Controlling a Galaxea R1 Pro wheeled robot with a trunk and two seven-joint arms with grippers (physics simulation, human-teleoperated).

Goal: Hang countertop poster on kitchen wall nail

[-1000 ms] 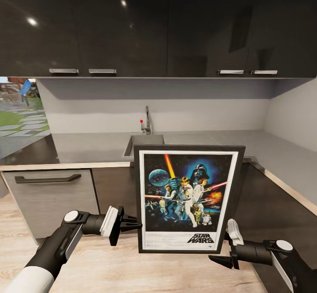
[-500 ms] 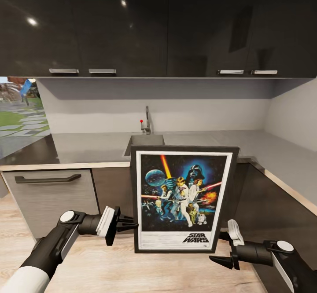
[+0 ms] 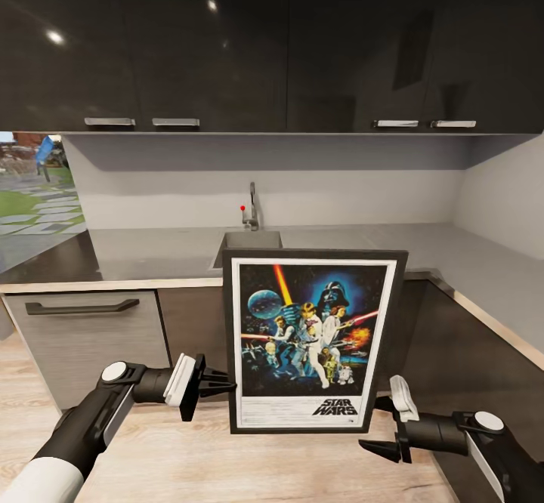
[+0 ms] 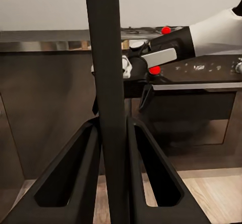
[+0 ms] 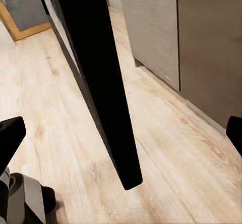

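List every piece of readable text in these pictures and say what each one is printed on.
"STAR WARS": logo at the bottom of the poster, in the head view.
Fine print in the white strip beside the logo: too small and blurred to read.
Nothing legible on the cabinets, the countertop or either wrist view.

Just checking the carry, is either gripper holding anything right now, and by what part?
The left gripper pinches the poster by the left edge of its frame, low down. The right gripper is open beside its lower right corner, holding nothing.
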